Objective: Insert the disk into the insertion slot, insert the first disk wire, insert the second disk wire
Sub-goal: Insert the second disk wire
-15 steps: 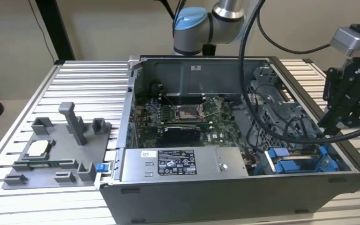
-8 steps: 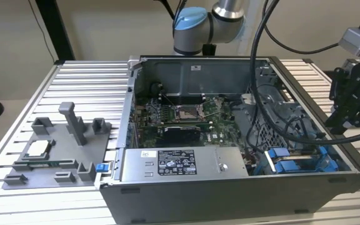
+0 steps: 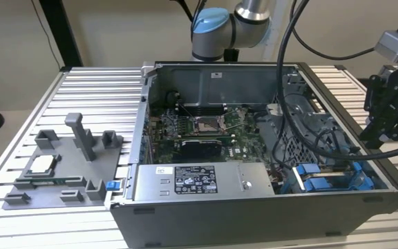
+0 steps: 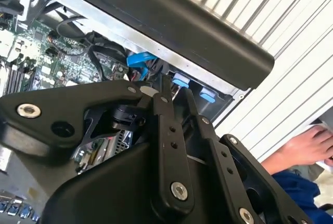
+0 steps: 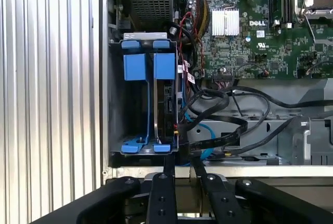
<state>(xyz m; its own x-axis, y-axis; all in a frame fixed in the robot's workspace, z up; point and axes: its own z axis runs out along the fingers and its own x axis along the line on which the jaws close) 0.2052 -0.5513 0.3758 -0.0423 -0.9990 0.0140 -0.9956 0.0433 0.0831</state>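
In the exterior view the gripper [image 3: 379, 137] hovers at 3 o'clock of the computer case [image 3: 254, 218], its fingers slightly apart and empty. The disk [image 5: 170, 112] sits edgewise in the blue-framed bay at the case's 4 o'clock corner. The power supply box [image 3: 244, 181] bears a white printed label.

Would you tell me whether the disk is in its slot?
In: the disk sits inside the drive cage, its blue frame flush with the opening.

A computer case [image 3: 254, 218] sits on the table [image 3: 95, 88], a fixture [image 3: 60, 166] beside it at the exterior view's left; the disk [image 5: 169, 109] stands in the case's corner bay.
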